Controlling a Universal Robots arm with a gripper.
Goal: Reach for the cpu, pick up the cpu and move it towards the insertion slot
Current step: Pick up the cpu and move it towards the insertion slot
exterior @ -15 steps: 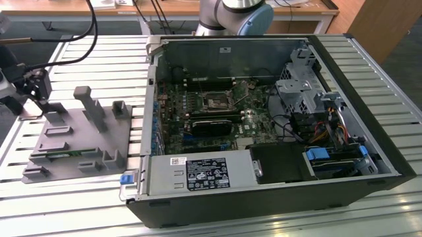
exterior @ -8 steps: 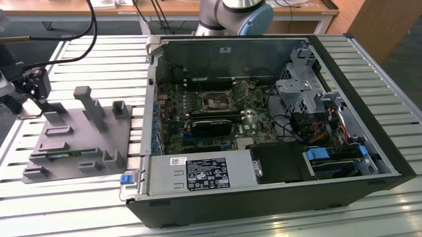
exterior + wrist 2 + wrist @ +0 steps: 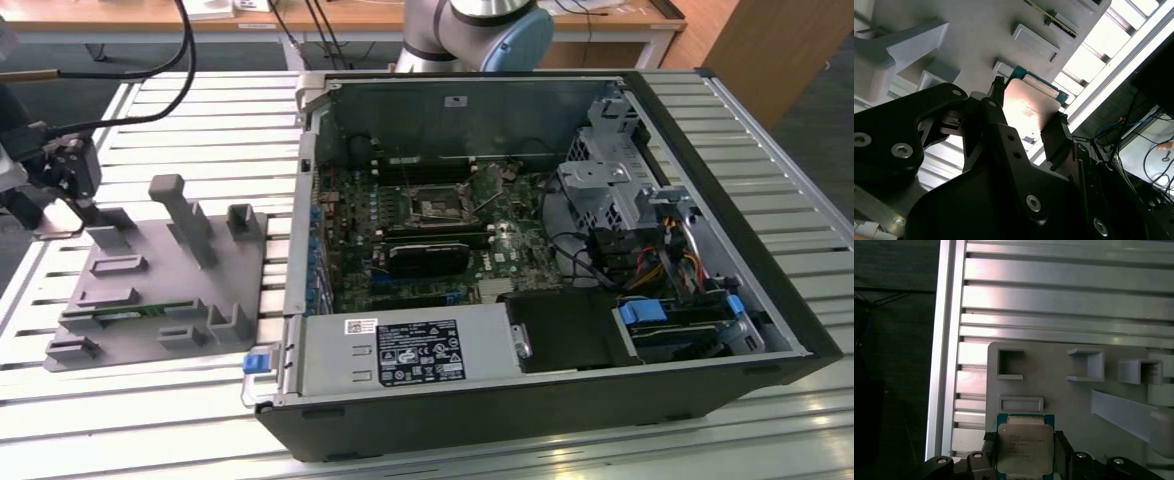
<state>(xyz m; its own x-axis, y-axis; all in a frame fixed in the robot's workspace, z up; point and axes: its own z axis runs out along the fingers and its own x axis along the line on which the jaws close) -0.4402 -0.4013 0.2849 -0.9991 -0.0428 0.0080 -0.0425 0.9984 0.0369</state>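
Slatted tabletop bears an open computer case and, at the exterior view's left, a grey fixture plate. The gripper hangs over the plate's edge, well apart from the insertion slot inside the case. Its fingers clamp opposite edges of the cpu.

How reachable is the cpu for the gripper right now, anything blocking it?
Yes, it looks so: in both wrist views the gripper has its fingers against two opposite edges of the cpu, above the grey tray, with nothing in between.
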